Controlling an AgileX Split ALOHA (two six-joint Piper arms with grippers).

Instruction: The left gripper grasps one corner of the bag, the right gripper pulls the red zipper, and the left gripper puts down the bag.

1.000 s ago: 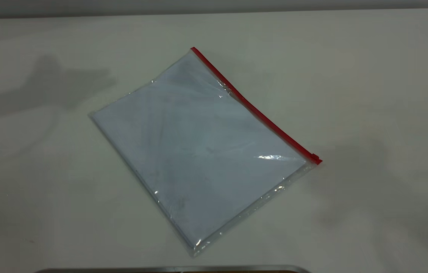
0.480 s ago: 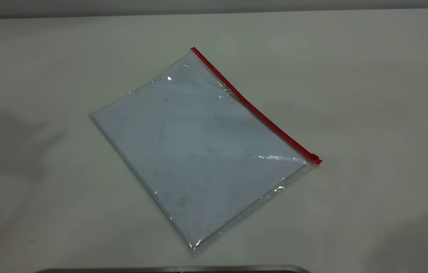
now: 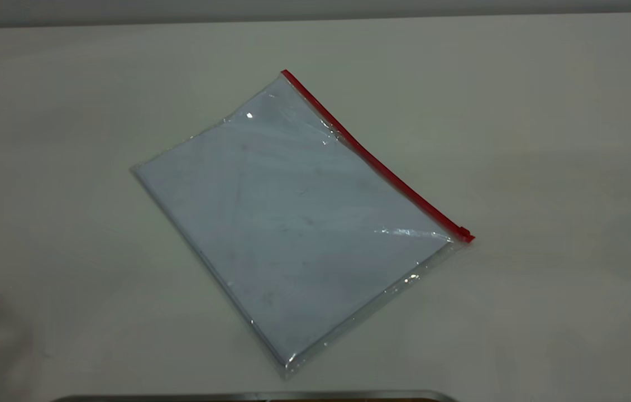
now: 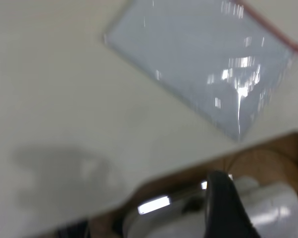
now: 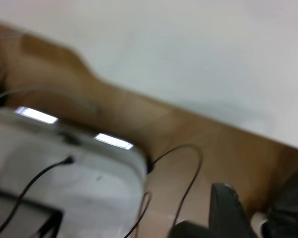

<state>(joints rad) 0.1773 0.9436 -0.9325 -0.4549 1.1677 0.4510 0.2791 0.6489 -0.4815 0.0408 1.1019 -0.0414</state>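
The bag (image 3: 299, 223) lies flat, not gripped — both grippers are part open. Next: the left gripper (image 4: 223, 198) stays away and leaves the bag lying.

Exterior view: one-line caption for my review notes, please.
Clear bag lies flat on the white table, red zipper along its far-right edge; neither tool in view.
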